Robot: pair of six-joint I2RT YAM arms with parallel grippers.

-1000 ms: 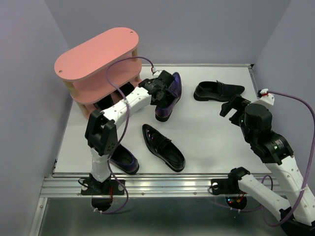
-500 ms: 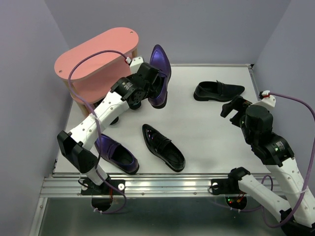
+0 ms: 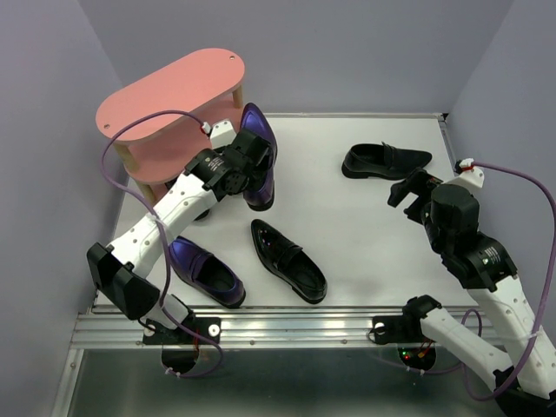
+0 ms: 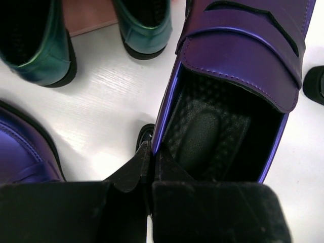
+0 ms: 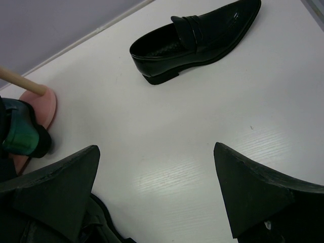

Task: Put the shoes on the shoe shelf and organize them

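lilac walls [image 3: 347, 43] close in a white table [image 3: 373, 226]. at its far left corner we see the pink shelf [image 3: 169, 95], oval boards on wooden posts. our left gripper [image 4: 151, 152] is pressed tight on the side wall of a purple shoe [image 4: 238, 55], one finger inside the opening and one outside. from above, that shoe hangs just right of the shelf, toe tipped up and away from us. whether its heel touches the table we cannot tell. two green shoes [image 4: 35, 45] sit heels out on the shelf's lowest board. a second purple shoe [image 3: 208, 276] lies at the near left edge of the table, and a black shoe [image 3: 288, 261] lies just beside it toward the middle. a far black shoe [image 3: 385, 162] lies at the back right, toe to the right. our right gripper [image 5: 156, 152] hovers near it, fingers spread wide with nothing between them.
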